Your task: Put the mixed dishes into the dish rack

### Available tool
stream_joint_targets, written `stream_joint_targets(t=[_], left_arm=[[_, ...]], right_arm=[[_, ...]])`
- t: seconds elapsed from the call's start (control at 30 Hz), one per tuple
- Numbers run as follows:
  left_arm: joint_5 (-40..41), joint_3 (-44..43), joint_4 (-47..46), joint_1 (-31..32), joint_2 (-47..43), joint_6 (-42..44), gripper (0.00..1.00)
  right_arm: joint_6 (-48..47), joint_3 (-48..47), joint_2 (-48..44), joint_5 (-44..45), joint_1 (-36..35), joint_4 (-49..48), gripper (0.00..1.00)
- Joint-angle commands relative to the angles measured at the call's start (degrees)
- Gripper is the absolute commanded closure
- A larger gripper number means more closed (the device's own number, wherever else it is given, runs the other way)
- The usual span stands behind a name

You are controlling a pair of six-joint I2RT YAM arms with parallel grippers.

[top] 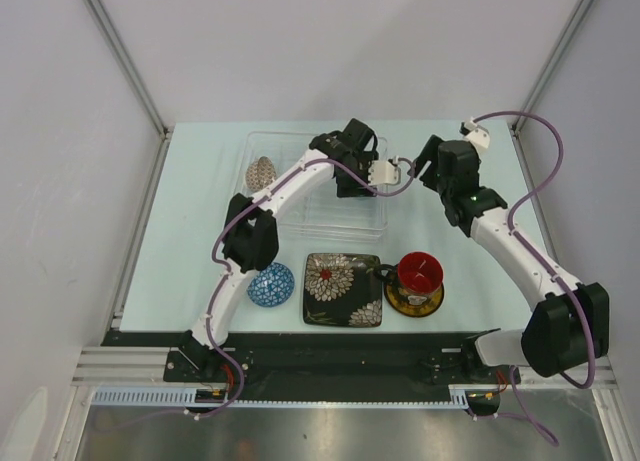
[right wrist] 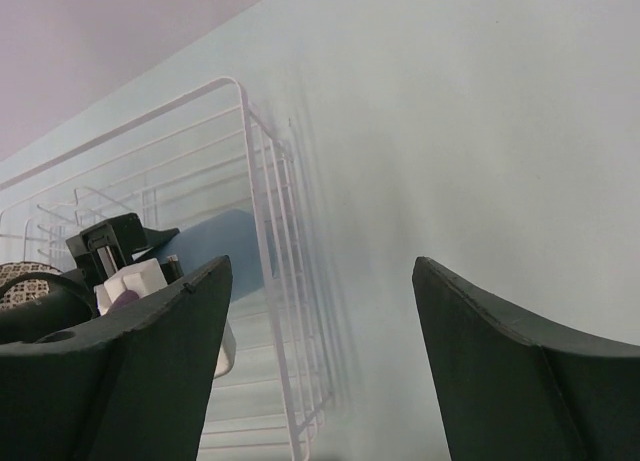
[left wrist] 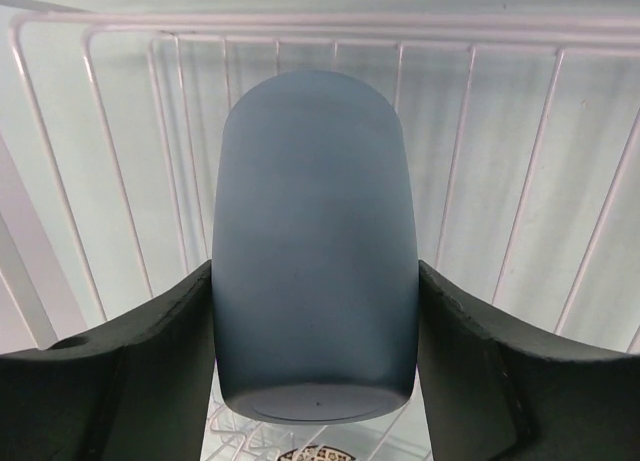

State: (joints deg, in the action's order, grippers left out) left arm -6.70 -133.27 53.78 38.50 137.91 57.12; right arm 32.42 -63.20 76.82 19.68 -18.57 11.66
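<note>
The left jaws are closed on the sides of the pale blue cup (left wrist: 315, 251), held over the dish rack (top: 345, 219). The right jaws are spread wide and empty, just right of the rack. The cup is judged rigid, smooth and breakable; mid-body is best gripped.

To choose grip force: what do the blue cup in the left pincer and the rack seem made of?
Blue cup: likely matte-glazed ceramic, perhaps plastic; the surface is even and dull, with no highlights. Dish rack: apparently thin white-coated wire, seen as slim bent rods; from above it looks almost transparent.
</note>
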Motion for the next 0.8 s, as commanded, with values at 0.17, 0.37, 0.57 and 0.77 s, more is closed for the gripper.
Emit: stream_joint_targets(t=[0.17, 0.37, 0.57, 0.77], left_arm=[[0.8, -0.4, 2.8, 0.3, 1.4, 5.4, 0.99], [3.3, 1.4, -0.5, 0.7, 1.4, 3.0, 0.64], [6.0, 1.6, -5.8, 0.7, 1.5, -0.4, 0.14], [6.5, 1.8, -9.6, 0.7, 1.1, -2.3, 0.0]], right_arm=[[2.3, 3.3, -3.9, 1.8, -1.1, -3.0, 0.2], [2.4, 3.7, -3.6, 1.5, -1.9, -3.7, 0.19], [2.0, 3.8, -3.2, 0.6, -2.4, -4.0, 0.18], [1.7, 3.8, -2.7, 0.4, -3.1, -4.6, 0.18]])
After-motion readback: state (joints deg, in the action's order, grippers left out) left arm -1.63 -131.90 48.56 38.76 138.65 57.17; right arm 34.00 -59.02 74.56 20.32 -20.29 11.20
